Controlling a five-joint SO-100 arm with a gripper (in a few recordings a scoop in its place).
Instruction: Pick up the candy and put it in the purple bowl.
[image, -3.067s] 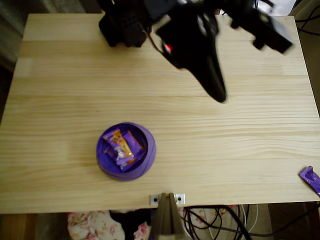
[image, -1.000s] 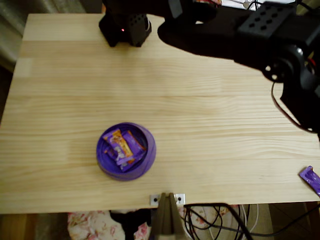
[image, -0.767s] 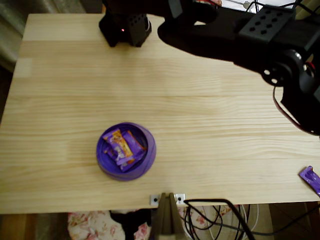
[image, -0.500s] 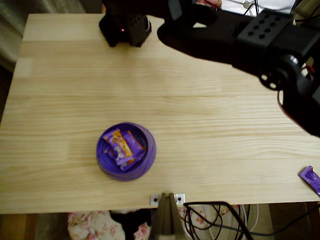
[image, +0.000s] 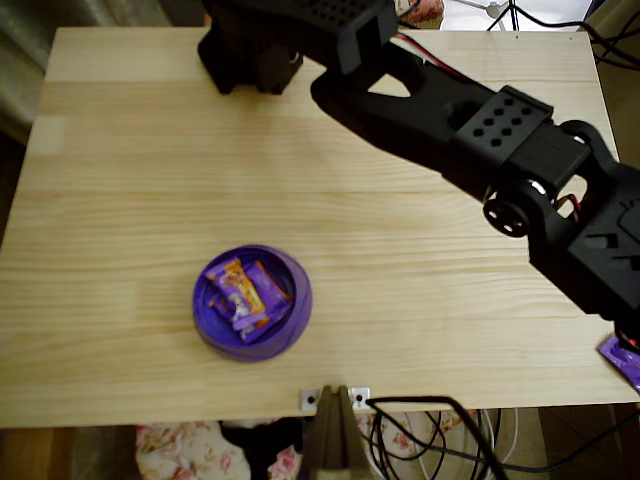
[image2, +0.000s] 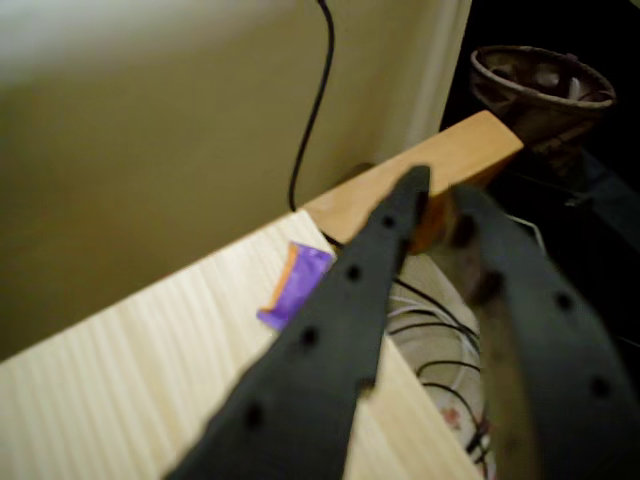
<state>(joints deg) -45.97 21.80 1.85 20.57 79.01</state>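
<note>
Because the candy (image2: 296, 285) is lying at the very corner of the wooden table (image: 120, 200), at the near right in the overhead view, where it is peeking out from under the arm (image: 621, 353), the black arm (image: 470, 140) is stretching diagonally from its base (image: 250, 45) at the far edge all the way across to reach it. Seen from the wrist view, the gripper (image2: 440, 195) is hanging above and a little beyond the candy, apart from it, its two perforated black fingers (image2: 340, 300) tapering almost to a meeting at their tips with only a narrow slit between them and nothing gripped; I judge it will need to spread wider and come back over the wrapper before any grasp. Well apart to the left, the purple bowl (image: 296, 300) is sitting near the front edge, already holding a few wrapped candies (image: 243, 294) in purple and orange, presumably as the collecting place. Pale pine boards are making up the tabletop; cables (image: 430, 440) are trailing below its near edge, and a plain yellowish wall (image2: 150, 130) is rising past the corner in the wrist view
</note>
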